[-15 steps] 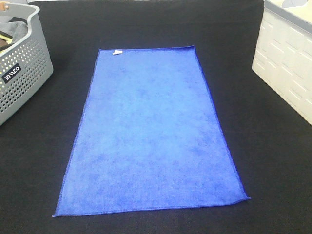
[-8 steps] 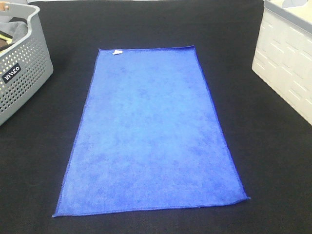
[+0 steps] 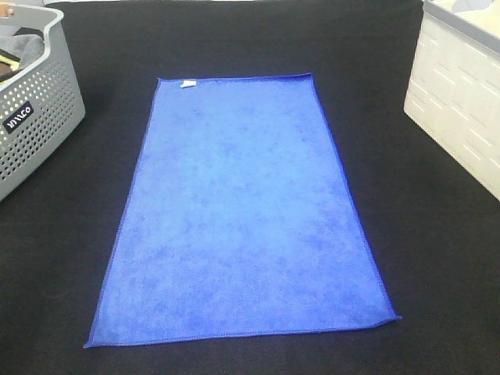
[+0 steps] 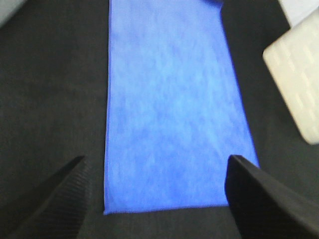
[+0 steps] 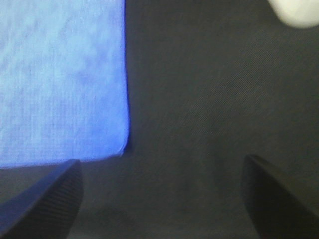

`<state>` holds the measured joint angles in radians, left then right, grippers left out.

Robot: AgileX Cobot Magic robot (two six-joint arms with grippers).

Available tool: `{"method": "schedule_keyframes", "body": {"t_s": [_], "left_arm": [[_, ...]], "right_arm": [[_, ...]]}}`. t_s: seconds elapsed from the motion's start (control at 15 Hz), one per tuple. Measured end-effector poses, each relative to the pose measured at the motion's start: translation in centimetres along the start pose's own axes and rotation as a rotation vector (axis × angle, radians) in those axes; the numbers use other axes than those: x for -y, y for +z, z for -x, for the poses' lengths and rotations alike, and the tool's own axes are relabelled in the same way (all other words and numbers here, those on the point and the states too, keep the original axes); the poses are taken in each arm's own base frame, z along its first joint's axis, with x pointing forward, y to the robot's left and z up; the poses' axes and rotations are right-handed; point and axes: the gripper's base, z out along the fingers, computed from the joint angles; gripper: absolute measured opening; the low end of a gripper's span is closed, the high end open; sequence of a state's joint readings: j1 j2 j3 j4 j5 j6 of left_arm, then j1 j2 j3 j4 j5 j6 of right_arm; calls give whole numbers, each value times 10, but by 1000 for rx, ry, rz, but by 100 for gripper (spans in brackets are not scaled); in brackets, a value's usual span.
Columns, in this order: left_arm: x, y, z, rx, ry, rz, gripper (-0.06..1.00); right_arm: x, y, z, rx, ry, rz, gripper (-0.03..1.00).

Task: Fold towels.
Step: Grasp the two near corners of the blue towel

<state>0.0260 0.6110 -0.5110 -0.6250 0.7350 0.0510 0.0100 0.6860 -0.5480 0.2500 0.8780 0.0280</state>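
The towel [image 3: 242, 211] is spread flat on the middle of the table [image 3: 437, 258], flanked by a grey basket [image 3: 39, 117] far left and a white crate [image 3: 461, 101] far right. The left gripper [image 4: 157, 159] and right gripper [image 5: 162, 159] are held wide open, with nothing gripped.

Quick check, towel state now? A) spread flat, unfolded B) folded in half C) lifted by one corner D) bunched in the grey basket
A: the towel lies as one flat layer on the black table, all four corners visible, white tag showing at the far edge.
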Motion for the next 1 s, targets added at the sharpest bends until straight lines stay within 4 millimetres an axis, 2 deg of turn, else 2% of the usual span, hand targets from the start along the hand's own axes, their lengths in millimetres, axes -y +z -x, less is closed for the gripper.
{"method": "schedule_keyframes", "body": {"t_s": [0.2, 0.27, 0.4, 0.47, 0.53, 0.73, 1.0], "left_arm": [[-11, 41, 5, -194, -17, 22, 71], [-19, 66, 4, -309, -47, 18, 71], [-28, 88, 1, -399, -63, 13, 71], [-32, 98, 0, -436, -71, 12, 71], [-32, 98, 0, -436, -71, 12, 71], [-44, 124, -8, -525, -97, 27, 71], [-46, 156, -27, -585, -52, 86, 71]], "right_arm": [[-3, 36, 8, -188, 4, 57, 81], [-5, 58, 11, -274, -5, 111, 81], [-6, 79, 14, -332, -6, 167, 81], [-7, 88, 15, -346, 1, 191, 80], [-7, 88, 15, -346, 1, 191, 80], [-7, 114, 19, -359, 40, 233, 80], [-4, 141, 18, -387, 69, 262, 78]]}}
